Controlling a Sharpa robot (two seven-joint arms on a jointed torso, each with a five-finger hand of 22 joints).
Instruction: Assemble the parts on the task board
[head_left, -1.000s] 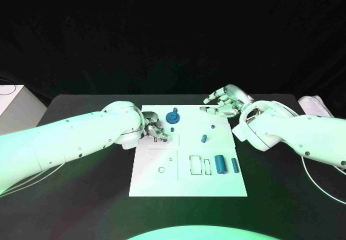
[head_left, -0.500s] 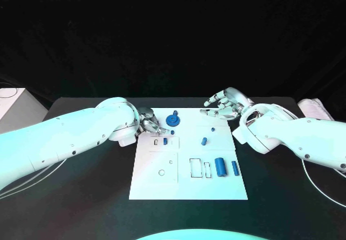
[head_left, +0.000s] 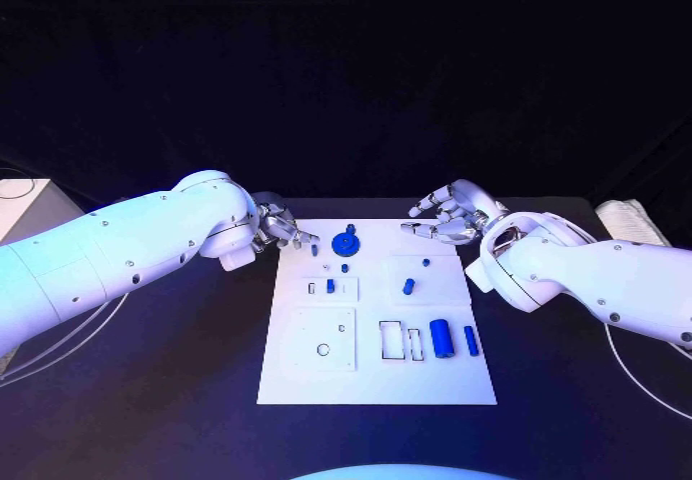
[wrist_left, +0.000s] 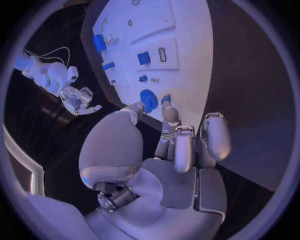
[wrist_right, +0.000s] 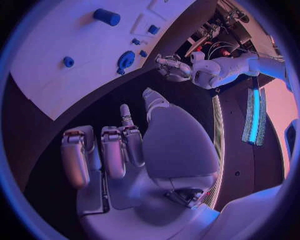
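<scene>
The white task board lies mid-table. On its far part sit a round blue gear-like part and several small blue parts. A blue part stands in a slot on the left side, with another to its right. Two blue cylinders lie near the right edge. My left hand hovers at the board's far left corner, fingers apart, holding nothing. My right hand hangs at the far right corner, fingers spread and empty. The left wrist view shows the gear just beyond the left fingertips.
A white box stands at the table's left edge. A pale object lies at the right edge. Outlined slots mark the near half of the board. Black table surrounds the board.
My left hand has let go of the blue part in the left slot. It has drawn back to the board's far left corner. The right hand has barely moved.
</scene>
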